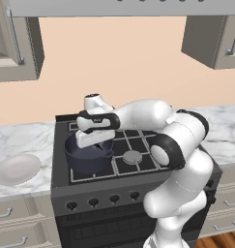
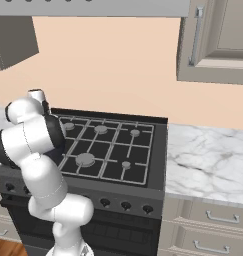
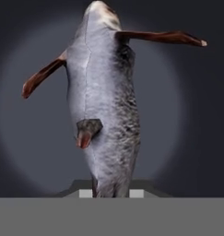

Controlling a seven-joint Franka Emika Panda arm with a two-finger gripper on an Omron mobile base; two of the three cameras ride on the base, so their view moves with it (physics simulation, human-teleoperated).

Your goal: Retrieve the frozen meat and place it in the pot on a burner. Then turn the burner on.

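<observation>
The white jointed arm [image 1: 177, 160] rises from the lower right of the left base view, elbow bent, forearm reaching left; its pincer [image 1: 92, 140] points downward at centre-left, jaws clamped.

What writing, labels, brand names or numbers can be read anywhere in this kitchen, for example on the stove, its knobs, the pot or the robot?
None can be read.
The stove front and its knobs: no markings show.
The pot, the white plate and the cabinets: plain.
The robot arm: a small mark on the hand's black band, too small to read.
The frozen meat in the gripper: bare.
</observation>
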